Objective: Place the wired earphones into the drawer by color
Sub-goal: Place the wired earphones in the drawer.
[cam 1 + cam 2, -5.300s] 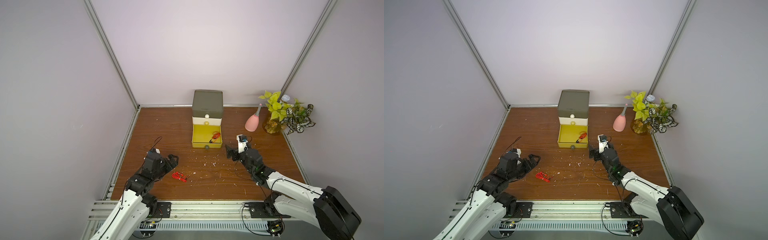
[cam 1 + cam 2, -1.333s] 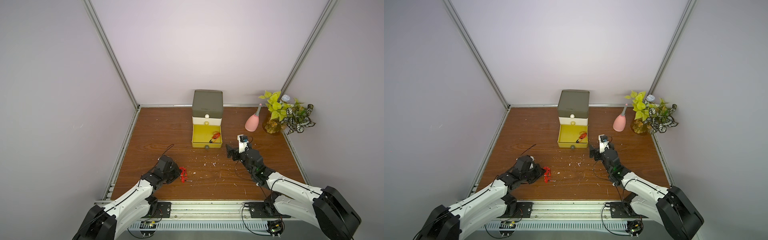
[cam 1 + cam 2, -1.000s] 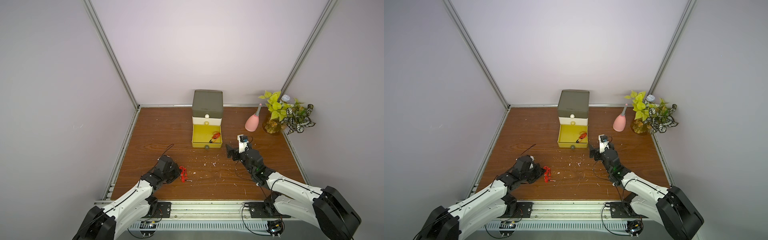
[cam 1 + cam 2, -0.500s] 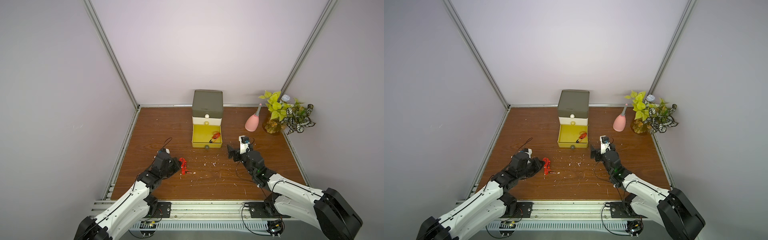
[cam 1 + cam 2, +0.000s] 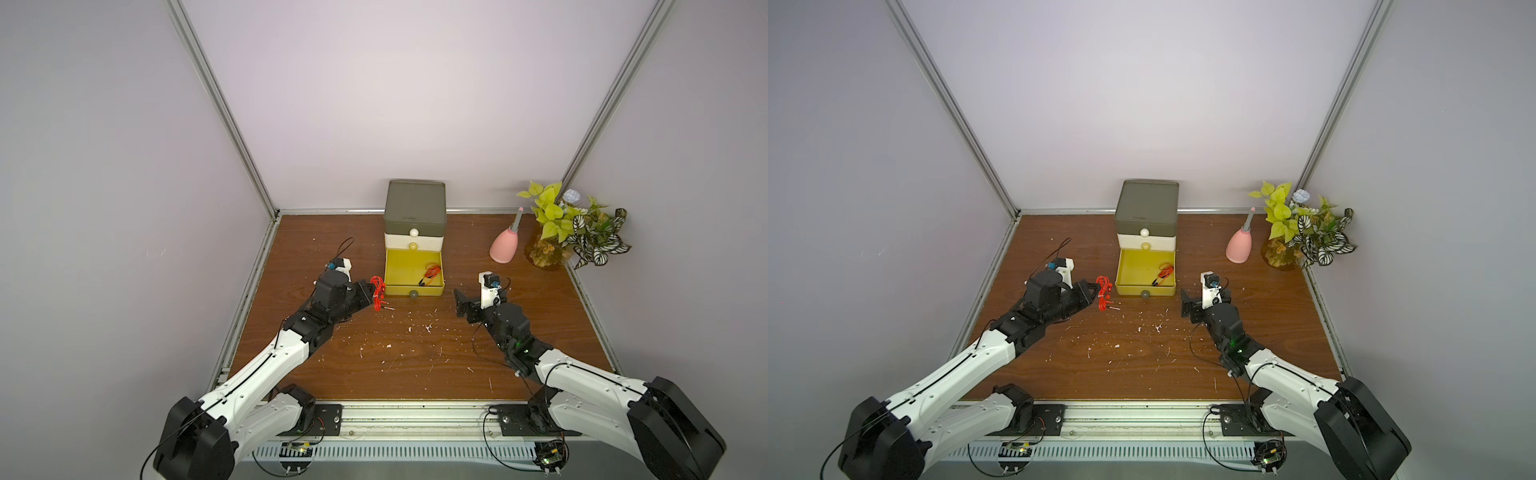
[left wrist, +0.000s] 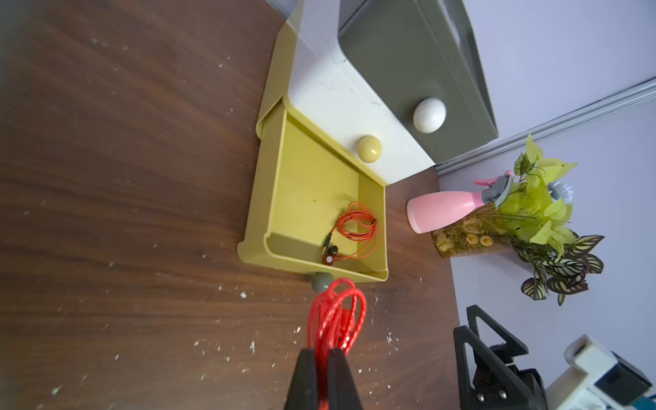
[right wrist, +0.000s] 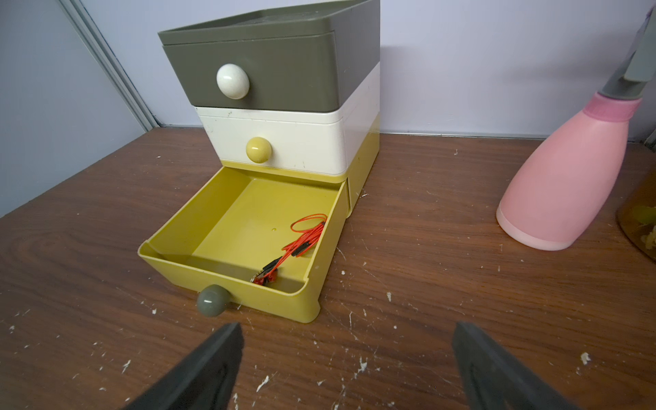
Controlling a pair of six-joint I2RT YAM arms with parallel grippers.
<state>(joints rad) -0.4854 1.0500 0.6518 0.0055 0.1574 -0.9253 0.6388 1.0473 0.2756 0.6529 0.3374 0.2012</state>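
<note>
The drawer [image 5: 414,208] is a stack of three: olive-grey on top, cream in the middle, yellow at the bottom. The yellow drawer [image 5: 390,270] is pulled out, and one coil of red wired earphones [image 5: 432,272] [image 7: 305,230] lies in its right front corner. My left gripper [image 5: 371,291] [image 6: 322,351] is shut on a second red earphone bundle [image 5: 377,289] [image 6: 337,316], held just left of the yellow drawer's front corner. My right gripper [image 5: 482,297] [image 7: 346,330] stands open and empty on the drawer's right, facing its front.
A pink spray bottle [image 5: 505,249] and a potted plant [image 5: 573,224] stand at the back right. White crumbs [image 5: 415,328] are scattered over the wooden table. Walls close in the table on the left, back and right.
My left gripper has carried the red bundle up from the table's near left to beside the open yellow drawer. The right arm has barely moved.
</note>
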